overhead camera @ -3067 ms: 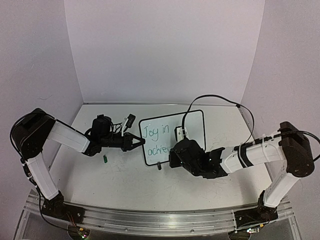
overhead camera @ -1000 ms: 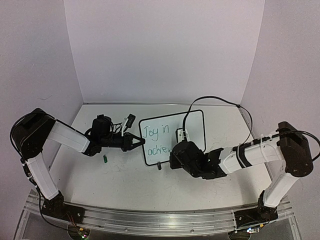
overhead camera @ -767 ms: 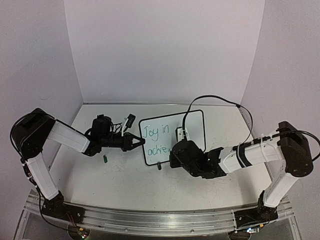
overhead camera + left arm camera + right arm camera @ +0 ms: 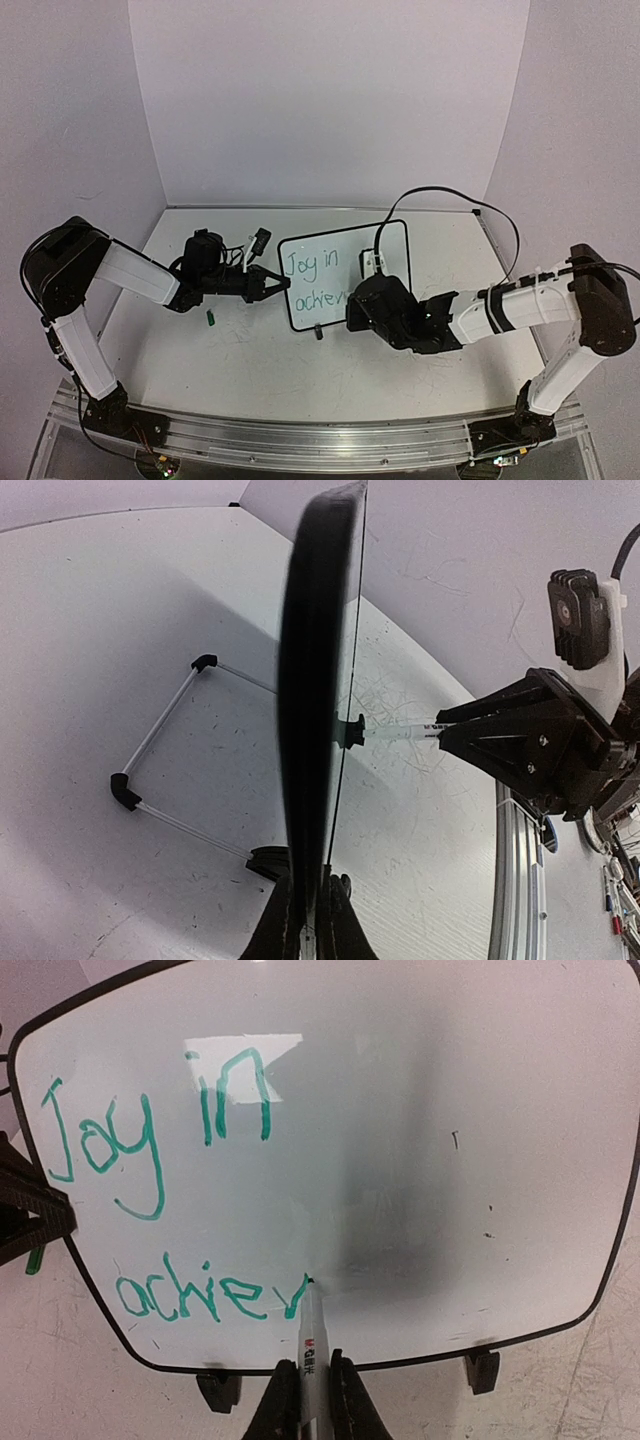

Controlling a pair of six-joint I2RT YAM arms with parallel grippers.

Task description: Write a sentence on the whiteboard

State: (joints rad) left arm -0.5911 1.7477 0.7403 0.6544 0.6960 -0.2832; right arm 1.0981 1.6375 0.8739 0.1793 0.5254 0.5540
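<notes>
Two pincers work on the whiteboard, which stands on its clip feet on the table. The left gripper is clamped on the board's left edge. The right gripper is closed around a marker, its tip touching the board's lower line. The board looks light, thin and stiff, with a slick face, so it would likely skid under pen pressure, and an edge hold suits it. Against the earlier frame, the sentence has grown to "achiev" — the right arm now sits further toward the board's right side.
</notes>
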